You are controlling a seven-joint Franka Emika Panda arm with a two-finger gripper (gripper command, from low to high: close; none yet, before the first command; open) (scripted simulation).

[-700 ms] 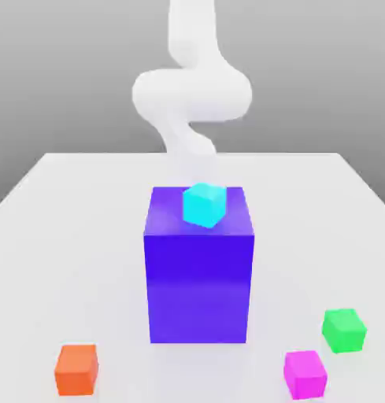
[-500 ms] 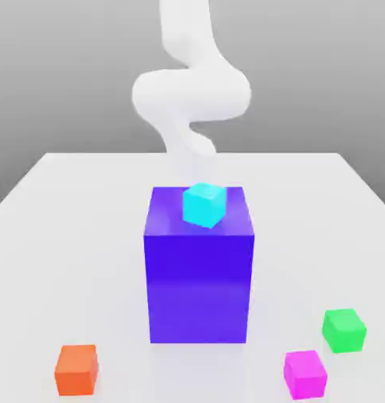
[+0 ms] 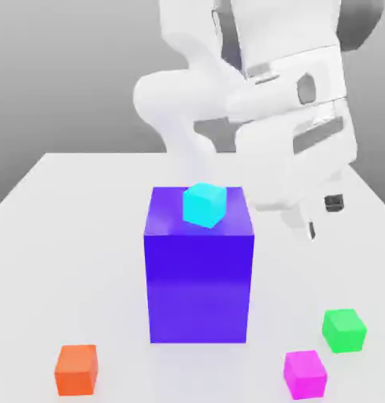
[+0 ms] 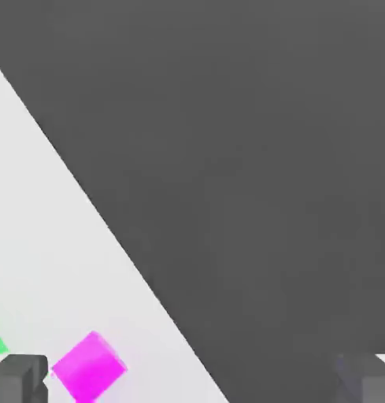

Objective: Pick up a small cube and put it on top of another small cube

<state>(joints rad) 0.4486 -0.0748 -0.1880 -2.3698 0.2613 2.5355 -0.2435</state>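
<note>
The small magenta-pink cube lies on the white table near the front, at the exterior view's right. In the hand view this cube sits close to one dark fingertip. My gripper hangs well above the table, right of the blue-purple block, higher than the magenta cube and farther back. Its jaws are open and hold nothing. In the hand view the gripper has its two fingertips far apart.
A cyan cube rests on top of the tall blue-purple block. A green cube sits just behind the magenta one, and an orange cube is at the front left. The table edge runs near the magenta cube.
The arm has swung forward and down into view at the exterior view's right, bringing the hand beside the block. No cube has moved.
</note>
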